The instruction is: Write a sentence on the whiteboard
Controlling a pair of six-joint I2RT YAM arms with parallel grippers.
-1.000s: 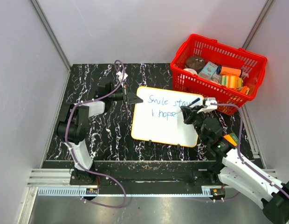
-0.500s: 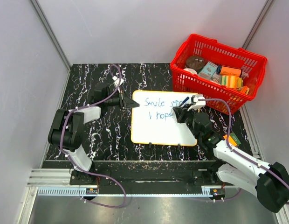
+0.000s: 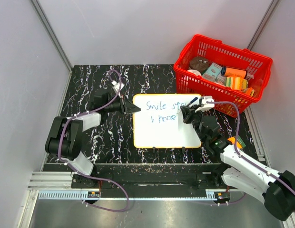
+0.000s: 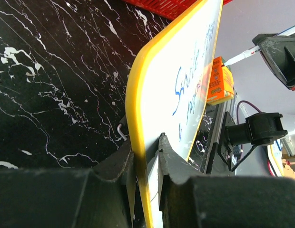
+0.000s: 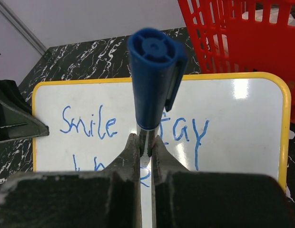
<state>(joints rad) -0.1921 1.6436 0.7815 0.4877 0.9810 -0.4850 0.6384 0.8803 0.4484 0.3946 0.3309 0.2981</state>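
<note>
The whiteboard [image 3: 159, 133] is held tilted up on the black marble table, white with a yellow frame. It also shows edge-on in the left wrist view [image 4: 185, 71] and flat in the right wrist view [image 5: 242, 123]. The sentence [image 3: 162, 111] is blue writing reading "Smile stay" with "hope" below it [image 5: 90, 124]. My left gripper [image 3: 131, 107] is shut on the board's left edge [image 4: 145, 161]. My right gripper [image 3: 185, 113] is shut on a blue-capped marker [image 5: 152, 76], held over the second line of writing, its tip hidden.
A red basket [image 3: 223, 73] full of packets stands at the back right, just behind the board's right corner. An orange box [image 3: 235, 141] lies by the right arm. Grey walls close in the table on three sides.
The board has slid left with my left gripper. My right gripper has shifted slightly over the second line.
</note>
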